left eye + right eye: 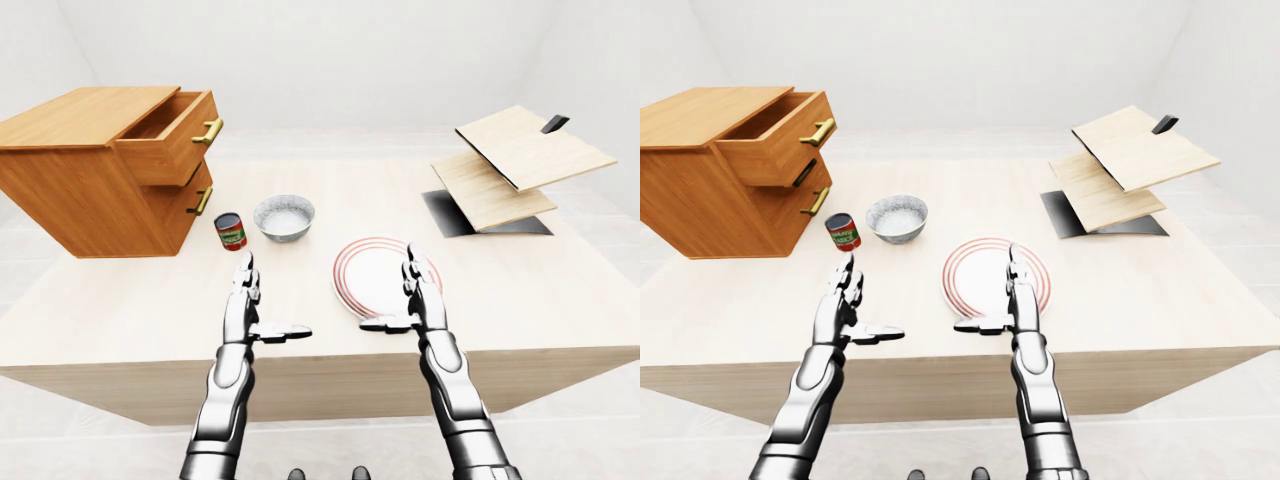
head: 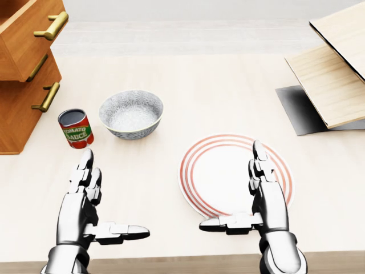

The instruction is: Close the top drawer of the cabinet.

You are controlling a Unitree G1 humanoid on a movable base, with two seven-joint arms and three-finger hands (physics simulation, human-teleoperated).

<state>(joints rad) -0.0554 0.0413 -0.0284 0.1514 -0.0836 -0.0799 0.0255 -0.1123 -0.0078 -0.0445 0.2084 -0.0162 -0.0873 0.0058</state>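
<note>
Cabinet (image 1: 90, 175): wooden unit standing on the table (image 1: 150, 300) at the far left of the left-eye view, with three drawers facing toward the view's right.
Top drawer (image 1: 170, 135): pulled out, projecting past the cabinet face; its hollow interior is visible from above. Brass handle (image 1: 209, 131) on its face.
Lower two drawers: sit flush with the cabinet face, each with its own brass handle.
My left hand (image 2: 85, 205): fingers released and extended upward, thumb pointing toward the view's right; grasping nothing. It hovers over the table's near edge, well apart from the cabinet.
My right hand (image 2: 265, 197): fingers released and straight, thumb pointing toward the view's left; grasping nothing. In the head view it overlaps the lower right part of the plate (image 2: 222, 171).
Tomato sauce can (image 2: 75, 128): upright, just beside the cabinet's lower corner, above my left hand in the head view.
Bowl (image 2: 132, 113): grey, right of the can, apart from it.
Plate: white with red rings, right of centre.
Wooden boards (image 1: 515, 160): two tilted panels over a dark flat sheet (image 1: 445, 213), at the right of the table.
</note>
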